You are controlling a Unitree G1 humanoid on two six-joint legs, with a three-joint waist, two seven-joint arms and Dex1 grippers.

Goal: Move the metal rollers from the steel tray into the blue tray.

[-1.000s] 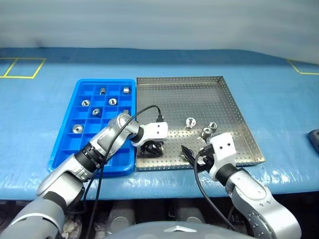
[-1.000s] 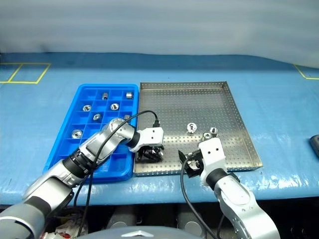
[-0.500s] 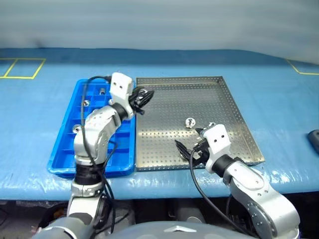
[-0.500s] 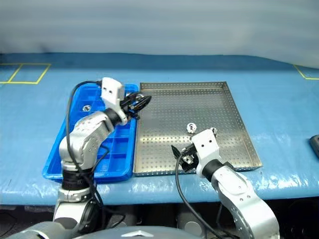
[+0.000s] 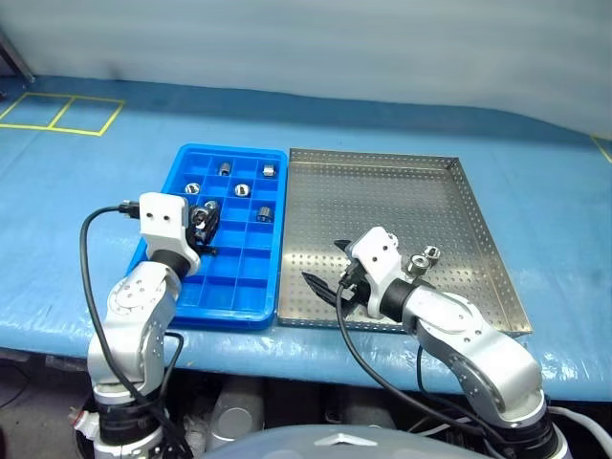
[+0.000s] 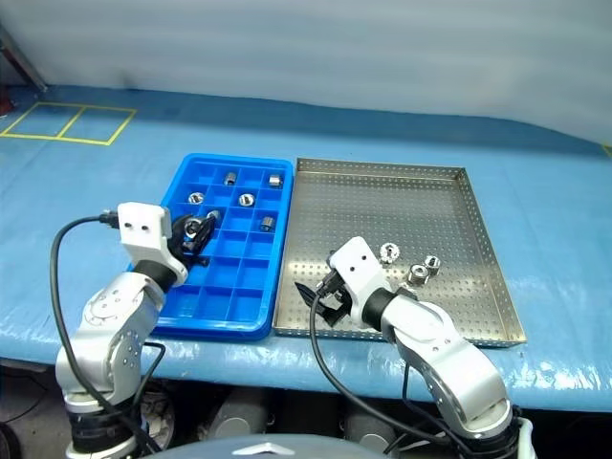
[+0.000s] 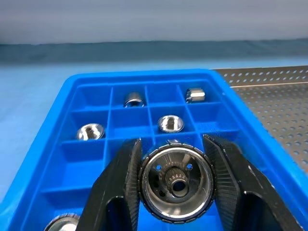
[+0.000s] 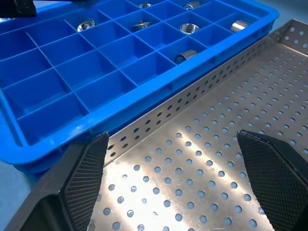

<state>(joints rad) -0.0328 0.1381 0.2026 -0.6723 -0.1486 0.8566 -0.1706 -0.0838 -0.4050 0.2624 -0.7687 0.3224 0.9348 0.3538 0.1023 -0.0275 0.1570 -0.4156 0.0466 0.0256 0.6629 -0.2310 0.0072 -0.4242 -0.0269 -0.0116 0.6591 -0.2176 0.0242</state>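
My left gripper (image 5: pixel 204 221) is shut on one of the metal rollers (image 7: pixel 176 183) and holds it level above the left-hand compartments of the blue tray (image 5: pixel 229 316). Several more rollers (image 5: pixel 242 189) lie in that tray's far cells. My right gripper (image 5: pixel 327 273) stands open and empty low over the steel tray (image 5: pixel 382 191), at its near left corner beside the blue tray's rim; its fingers (image 8: pixel 82 178) are spread wide. Three rollers (image 6: pixel 418 275) rest on the steel tray just right of that wrist.
Both trays sit side by side on a blue-covered table. Yellow tape squares (image 5: pixel 59 115) mark the far left of the table. Black cables loop from each wrist over the table's near edge.
The view has swung to the left. My left gripper rose from the steel tray's near left part and carried a roller left over the blue tray. My right gripper shifted slightly left.
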